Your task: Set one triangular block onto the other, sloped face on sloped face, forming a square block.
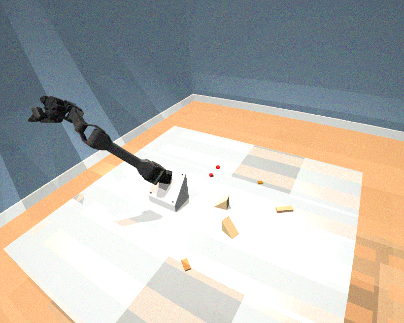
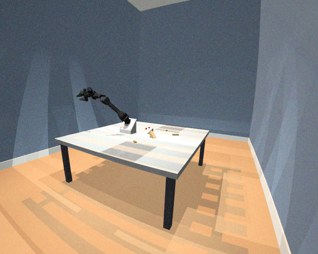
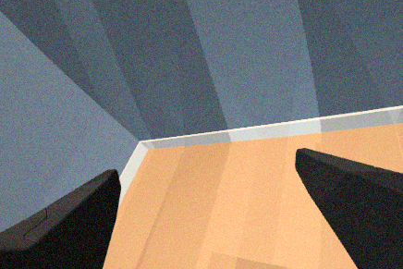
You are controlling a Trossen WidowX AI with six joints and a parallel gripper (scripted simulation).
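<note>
Wrist view, claw [image 1: 31, 114] [image 2: 77, 97] [image 3: 209, 169] spread wide, two dark fingers, no readable writing or labels

The wrist view's edges cut off both fingers of the tool [image 1: 31, 114] [image 2: 78, 97] [image 3: 208, 165] – their rear parts lie outside. In the exterior view the red pieces [image 2: 147, 128] are too small to make out their shape

The pincer [image 3: 209, 169] is wide open, with one black finger at lower left and one at lower right. Blue walls [image 3: 152, 54] fill the top, above an orange floor [image 3: 199, 206].
</note>
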